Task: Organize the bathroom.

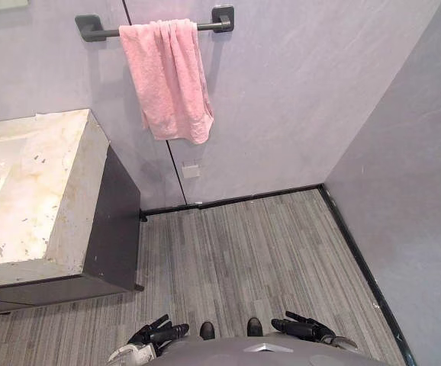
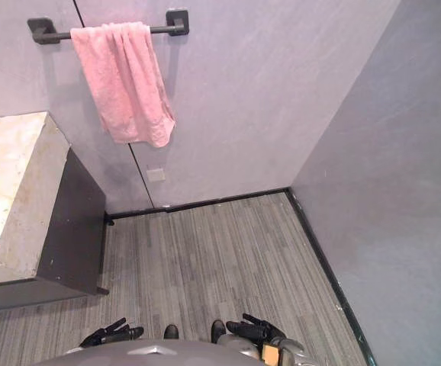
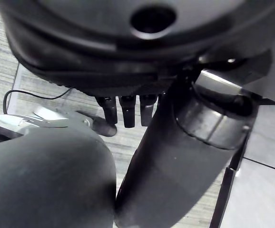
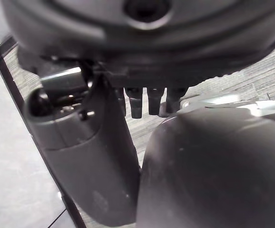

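Note:
A pink towel (image 1: pixel 168 79) hangs bunched over a dark grey wall rail (image 1: pixel 92 28) high on the back wall, its lower corner drooping to the right. My left hand (image 1: pixel 156 334) rests low at the bottom of the left eye view, its fingers relaxed and holding nothing. My right hand (image 1: pixel 304 329) is down at the bottom right, fingers straight and empty. Both hands are far below the towel. In the wrist views the fingers (image 3: pixel 127 110) of the left hand and the fingers (image 4: pixel 149 102) of the right hand hang straight over the floor.
A pale stone washbasin counter (image 1: pixel 68 198) on a dark cabinet (image 1: pixel 115 229) stands at the left. Grey walls close the back and the right side, with a dark skirting (image 1: pixel 236 200) along them. Striped grey floor (image 1: pixel 243 252) lies between the cabinet and the right wall.

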